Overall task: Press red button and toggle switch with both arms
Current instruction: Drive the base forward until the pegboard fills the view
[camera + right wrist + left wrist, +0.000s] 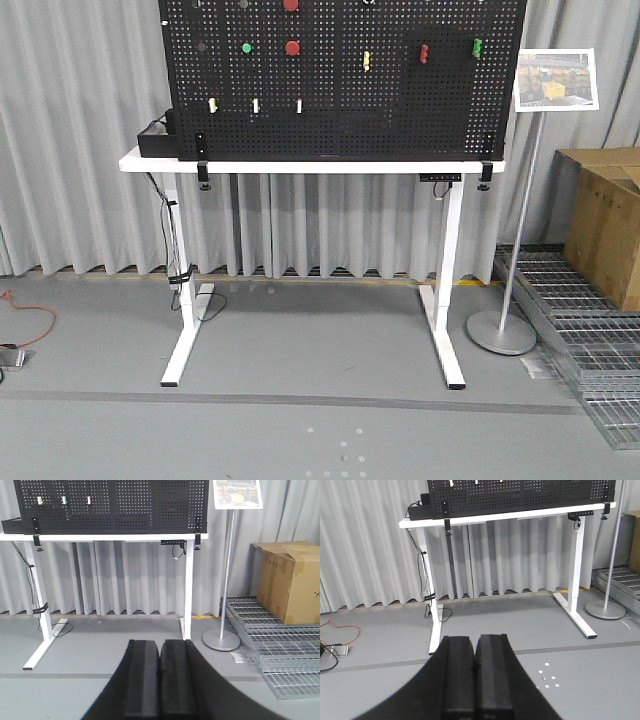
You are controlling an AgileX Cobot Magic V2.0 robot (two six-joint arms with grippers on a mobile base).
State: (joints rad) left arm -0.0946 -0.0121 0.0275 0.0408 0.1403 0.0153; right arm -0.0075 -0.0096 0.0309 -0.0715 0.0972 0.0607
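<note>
A black pegboard (340,110) stands on a white table (150,162), far from both arms. Two round red buttons show on it, one (292,47) beside a small green button (246,47), the other (291,4) cut by the top edge. I cannot tell which is the larger red button. Three white toggle switches (256,104) sit in a row, also in the right wrist view (64,500); yellow (366,60), red (423,52) and green (477,46) switches sit further right. My left gripper (474,639) and right gripper (160,642) are shut and empty, low over the floor.
A sign stand (503,330) is right of the table, with cardboard boxes (605,220) and metal grates (590,330) beyond it. A black box (155,140) sits on the table's left end. Cables hang by the left table leg (180,270). An orange cord (30,315) lies at left.
</note>
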